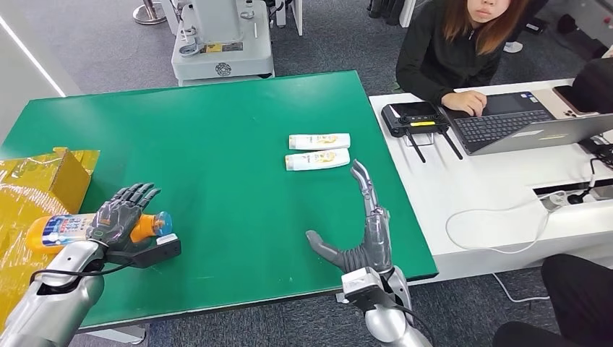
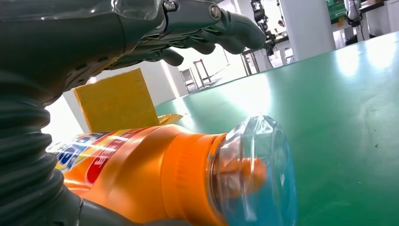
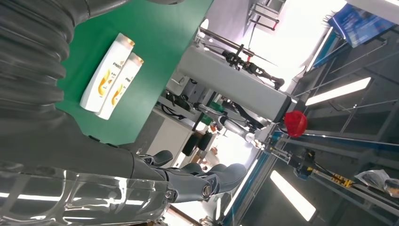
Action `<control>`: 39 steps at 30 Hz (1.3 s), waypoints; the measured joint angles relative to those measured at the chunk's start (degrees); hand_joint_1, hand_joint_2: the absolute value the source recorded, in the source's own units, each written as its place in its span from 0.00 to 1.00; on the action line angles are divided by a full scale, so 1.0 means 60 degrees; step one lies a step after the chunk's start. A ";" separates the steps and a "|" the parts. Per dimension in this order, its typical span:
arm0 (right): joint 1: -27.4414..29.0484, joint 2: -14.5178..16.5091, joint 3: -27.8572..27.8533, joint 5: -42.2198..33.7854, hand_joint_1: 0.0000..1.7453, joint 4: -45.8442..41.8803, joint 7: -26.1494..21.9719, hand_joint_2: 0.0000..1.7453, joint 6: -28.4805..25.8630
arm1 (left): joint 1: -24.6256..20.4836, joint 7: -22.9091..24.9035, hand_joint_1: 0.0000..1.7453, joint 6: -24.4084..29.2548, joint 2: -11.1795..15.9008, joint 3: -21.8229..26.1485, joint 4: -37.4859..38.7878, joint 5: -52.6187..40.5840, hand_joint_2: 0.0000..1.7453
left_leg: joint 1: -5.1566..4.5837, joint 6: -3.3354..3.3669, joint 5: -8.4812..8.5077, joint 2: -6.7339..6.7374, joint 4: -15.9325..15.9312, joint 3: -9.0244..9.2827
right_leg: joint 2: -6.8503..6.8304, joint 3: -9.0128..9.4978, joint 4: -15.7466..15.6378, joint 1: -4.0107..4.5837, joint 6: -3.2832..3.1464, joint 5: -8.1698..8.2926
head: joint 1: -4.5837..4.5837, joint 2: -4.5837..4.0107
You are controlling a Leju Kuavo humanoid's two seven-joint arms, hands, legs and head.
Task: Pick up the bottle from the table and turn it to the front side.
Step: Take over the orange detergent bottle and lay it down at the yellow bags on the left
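Note:
An orange bottle (image 1: 61, 229) with a clear blue cap lies on its side in my left hand (image 1: 119, 217) at the green table's (image 1: 217, 144) front left edge, its base over the yellow wrapping. In the left wrist view the bottle (image 2: 155, 174) sits under the palm with the thumb beneath it, and the fingers (image 2: 221, 28) stretch out above it. My right hand (image 1: 365, 231) hovers open over the table's front right, fingers pointing away and thumb out. Two white shampoo bottles (image 1: 319, 141) (image 1: 317, 159) lie side by side beyond it, also in the right wrist view (image 3: 106, 73).
A yellow cardboard box (image 1: 50, 177) and yellow wrapping stand at the table's left end, close behind my left hand. A white desk (image 1: 506, 202) with a laptop, cables and a black device adjoins the right side, where a person (image 1: 455, 50) sits. A white machine stands beyond the table.

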 joint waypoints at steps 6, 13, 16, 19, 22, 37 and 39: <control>0.0002 0.0000 0.0000 0.0000 0.00 0.0005 -0.0001 1.00 -0.0001 | -0.0018 0.0000 0.00 0.0005 -0.0051 0.0000 0.0073 0.0000 1.00 | 0.0000 0.0000 0.0000 0.0000 0.0001 0.0000 | 0.0000 0.0001 0.0000 0.0000 0.0000 0.0000 | 0.0000 0.0000; 0.0002 0.0000 0.0000 0.0000 0.00 0.0006 -0.0001 1.00 -0.0001 | -0.0026 0.0000 0.00 0.0011 -0.0071 0.0000 0.0110 0.0000 1.00 | 0.0000 0.0000 0.0000 0.0000 0.0000 0.0000 | 0.0000 0.0000 0.0000 0.0000 0.0000 0.0000 | 0.0000 0.0000; 0.0002 0.0000 0.0000 0.0000 0.00 0.0006 0.0000 1.00 -0.0001 | -0.0028 0.0000 0.00 0.0011 -0.0074 0.0000 0.0117 0.0000 1.00 | 0.0000 0.0000 0.0000 0.0000 0.0000 0.0001 | 0.0000 0.0000 0.0001 0.0000 0.0000 0.0000 | 0.0000 0.0000; 0.0002 0.0000 0.0000 0.0000 0.00 0.0006 -0.0001 1.00 -0.0001 | -0.0028 0.0000 0.00 0.0011 -0.0076 0.0000 0.0118 0.0000 1.00 | 0.0000 0.0000 0.0000 0.0000 0.0000 0.0001 | 0.0000 0.0000 0.0002 0.0000 0.0000 0.0000 | 0.0000 0.0000; 0.0002 0.0000 0.0000 0.0000 0.00 0.0006 -0.0001 1.00 -0.0002 | -0.0028 0.0000 0.00 0.0011 -0.0077 0.0000 0.0123 0.0000 1.00 | 0.0000 0.0000 0.0000 0.0000 0.0000 0.0001 | 0.0000 0.0000 0.0002 0.0000 0.0000 0.0000 | 0.0000 -0.0001; 0.0003 0.0000 0.0000 0.0000 0.00 0.0006 -0.0001 1.00 -0.0004 | -0.0030 0.0000 0.00 0.0011 -0.0116 0.0000 0.0155 0.0000 1.00 | 0.0000 0.0000 0.0000 0.0000 0.0000 0.0001 | 0.0000 0.0001 0.0003 0.0000 0.0000 0.0000 | 0.0000 0.0000; 0.0003 0.0000 0.0000 0.0000 0.00 0.0006 -0.0001 1.00 -0.0004 | -0.0030 0.0000 0.00 0.0011 -0.0116 0.0000 0.0155 0.0000 1.00 | 0.0000 0.0000 0.0000 0.0000 0.0000 0.0001 | 0.0000 0.0001 0.0003 0.0000 0.0000 0.0000 | 0.0000 0.0000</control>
